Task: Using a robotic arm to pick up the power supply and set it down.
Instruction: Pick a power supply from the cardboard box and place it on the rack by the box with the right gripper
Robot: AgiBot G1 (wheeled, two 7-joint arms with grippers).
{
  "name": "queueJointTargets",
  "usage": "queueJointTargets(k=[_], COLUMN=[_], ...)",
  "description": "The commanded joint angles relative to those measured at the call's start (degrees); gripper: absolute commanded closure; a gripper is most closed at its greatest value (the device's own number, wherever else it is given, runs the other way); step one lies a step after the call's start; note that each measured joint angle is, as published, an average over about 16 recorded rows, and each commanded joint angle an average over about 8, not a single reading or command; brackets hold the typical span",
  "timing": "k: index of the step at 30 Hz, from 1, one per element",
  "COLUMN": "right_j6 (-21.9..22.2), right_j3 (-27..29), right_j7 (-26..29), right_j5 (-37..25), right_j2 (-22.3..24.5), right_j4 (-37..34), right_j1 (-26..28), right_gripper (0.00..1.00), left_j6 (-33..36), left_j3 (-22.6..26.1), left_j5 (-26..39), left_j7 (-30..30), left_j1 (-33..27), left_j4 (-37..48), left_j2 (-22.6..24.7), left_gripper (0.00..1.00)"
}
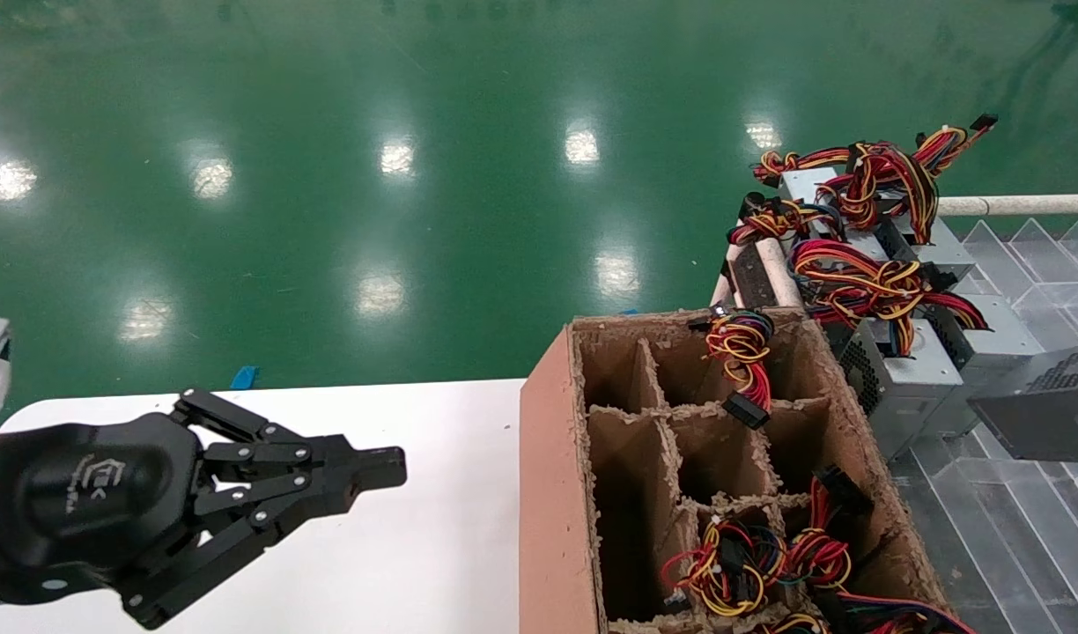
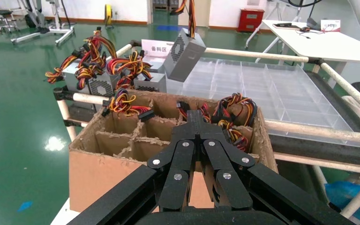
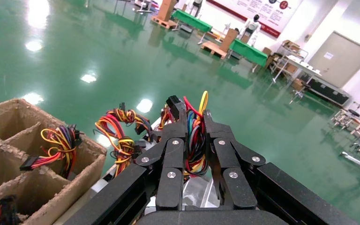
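Right gripper [image 3: 194, 129] is clamped on the wire bundle [image 3: 196, 140] of a power supply [image 1: 1045, 401], which is held in the air just right of the cardboard divider box [image 1: 548, 493], over the clear tray [image 1: 1015, 528]. Left gripper [image 1: 389, 465] is parked with fingers together over the white table [image 1: 433, 546], left of the box. More supply units [image 1: 900, 387] are stacked behind the box's right side; loose wire bundles are seen in several box cells.

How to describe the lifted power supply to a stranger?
Look behind the divided cardboard box, where grey power supplies lie clustered. The lifted power supply hangs tilted above them, by its wires in the right claw; the others rest below.
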Motion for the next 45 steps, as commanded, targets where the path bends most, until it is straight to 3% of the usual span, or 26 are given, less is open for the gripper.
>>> queueJointTargets(k=[1, 19, 24, 30, 45], right_j6=[-0.32, -7.25, -8.64, -7.83, 0.28], right_j3=[0.05, 10.67, 10.9, 5.71, -14.46], right_j7=[0.25, 4.27, 5.56, 5.43, 1.85], right_j5=[-0.12, -2.04, -2.23, -0.38, 5.38], right_j2=[0.13, 0.5, 1.13, 1.29, 3.86], right_j4=[0.12, 0.17, 0.09, -0.01, -0.41], right_j1=[-0.26, -5.39, -6.84, -6.64, -0.34], right_gripper=[1.0, 1.0, 1.0, 1.0, 1.0], left_j6=[0.0, 0.0, 0.0, 0.0, 0.0], left_j3=[0.0, 0.0, 0.0, 0.0, 0.0], left_j5=[0.0, 0.0, 0.0, 0.0, 0.0], left_j7=[0.0, 0.0, 0.0, 0.0, 0.0], left_j1=[0.0, 0.0, 0.0, 0.0, 0.0], left_j4=[0.0, 0.0, 0.0, 0.0, 0.0], left_j2=[0.0, 0.0, 0.0, 0.0, 0.0], left_gripper=[1.0, 1.0, 1.0, 1.0, 1.0])
